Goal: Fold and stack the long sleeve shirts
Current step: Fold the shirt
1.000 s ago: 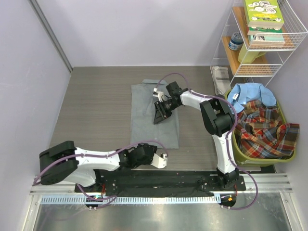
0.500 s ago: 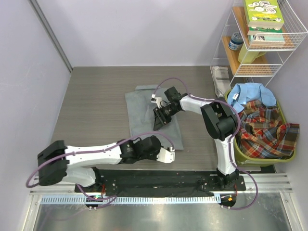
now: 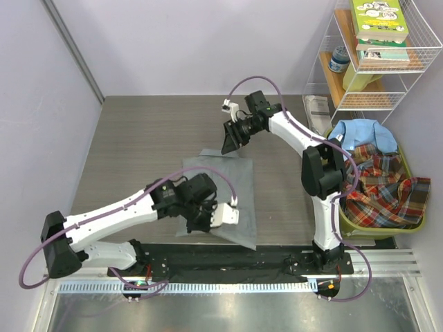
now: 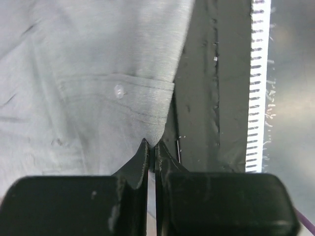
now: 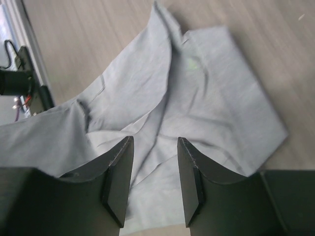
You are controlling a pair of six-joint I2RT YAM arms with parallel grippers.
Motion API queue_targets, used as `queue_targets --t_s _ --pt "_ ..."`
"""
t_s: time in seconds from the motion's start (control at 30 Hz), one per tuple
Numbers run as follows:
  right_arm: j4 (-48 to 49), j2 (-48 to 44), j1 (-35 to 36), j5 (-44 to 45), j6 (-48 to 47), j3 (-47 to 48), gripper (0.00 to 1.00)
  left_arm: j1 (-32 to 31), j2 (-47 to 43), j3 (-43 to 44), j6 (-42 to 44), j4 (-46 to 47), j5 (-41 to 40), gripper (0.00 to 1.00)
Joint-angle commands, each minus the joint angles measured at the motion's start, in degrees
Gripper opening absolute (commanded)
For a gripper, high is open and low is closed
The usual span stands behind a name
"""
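The grey long sleeve shirt (image 3: 225,187) lies bunched and partly folded near the table's front edge. My left gripper (image 3: 202,220) is raised over its near part and shut on it. In the left wrist view the closed fingertips (image 4: 151,145) pinch an edge of the grey cloth (image 4: 98,73) beside a seam with a button. My right gripper (image 3: 231,138) is open and empty, raised beyond the shirt's far edge. In the right wrist view it (image 5: 155,145) hangs above the rumpled grey shirt (image 5: 206,98). A light blue shirt (image 3: 360,135) and a red-green plaid shirt (image 3: 381,187) lie in the basket.
An olive-green basket (image 3: 377,229) stands at the table's right edge. A white wire shelf (image 3: 398,97) with books stands at the back right, and a folded white sheet (image 3: 318,107) lies beside it. The black base mat (image 4: 197,98) and a slotted rail (image 4: 257,83) run along the near edge.
My left gripper has dragged the grey shirt toward the near edge, bunching it. My right gripper has let go of the cloth and lifted away to the far side.
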Motion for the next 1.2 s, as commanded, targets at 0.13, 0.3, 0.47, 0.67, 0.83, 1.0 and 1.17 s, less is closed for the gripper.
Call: queue_targets --t_s 0.13,0.3,0.47,0.67,0.83,1.0,1.17 --pt "-1.16 11.58 0.74 2.55 -3.10 10.57 0.45 18.88 14.42 14.63 10.27 -6.73 11.86 0.00" --pt "-0.45 15.54 0.74 2.99 -3.19 11.10 0.43 27.50 25.32 23.84 16.69 -6.99 15.11 0.00" --pt "-0.10 16.42 0.74 2.64 -4.42 8.55 0.40 32.43 36.39 30.10 21.17 -5.32 14.68 0.00" --pt "-0.09 16.25 0.74 2.82 -5.21 6.62 0.38 34.54 43.42 28.01 22.32 3.27 13.28 0.00" --pt "-0.01 15.02 0.91 2.29 -5.65 3.37 0.37 33.76 44.49 24.67 21.62 5.05 13.80 0.00" --pt "1.31 10.54 1.88 0.62 -5.30 -4.10 0.36 31.03 39.76 17.29 20.74 3.39 16.08 0.01" --pt "1.14 3.86 1.97 -1.40 -3.72 -10.26 0.37 28.66 35.97 14.73 19.60 -1.00 17.49 0.04"
